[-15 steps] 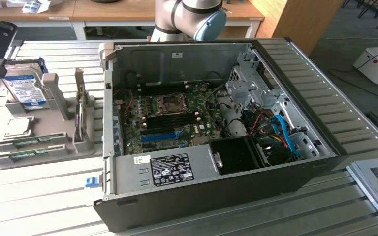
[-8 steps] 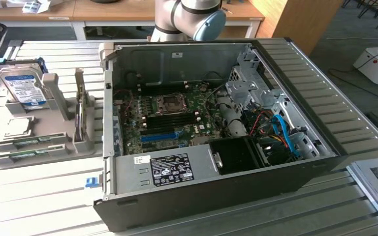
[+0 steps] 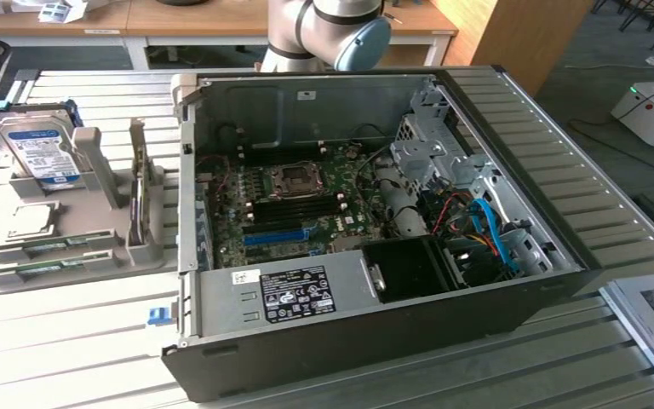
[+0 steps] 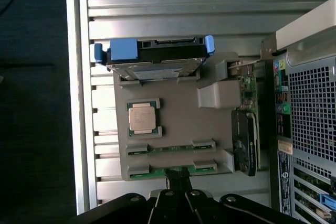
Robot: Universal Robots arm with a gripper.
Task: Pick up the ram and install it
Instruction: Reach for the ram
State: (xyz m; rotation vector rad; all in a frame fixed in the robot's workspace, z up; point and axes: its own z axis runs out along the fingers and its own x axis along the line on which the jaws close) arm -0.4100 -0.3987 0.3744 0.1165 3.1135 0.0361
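Two ram sticks (image 3: pixel 45 246) (image 4: pixel 170 148) are sitting edge-up in slots of the grey holder (image 4: pixel 184 124), exterior view's lower left, apparently presenting their top edges for pinching; gripper (image 4: pixel 176 178) is hovering above them, fingers closed, carrying nothing.

You see the two ram sticks (image 3: pixel 43 246) are green, in a pale grey holder (image 3: pixel 100 183) at nine o'clock from the black case (image 3: pixel 361 349). The hard drive (image 3: pixel 41 153) has a blue-and-white label. The motherboard (image 3: pixel 304 209) is green with one blue slot (image 3: pixel 272 238), and blue cables (image 3: pixel 489 226) are at its three o'clock. The table (image 3: pixel 599 196) is silver, with ribbed lines.
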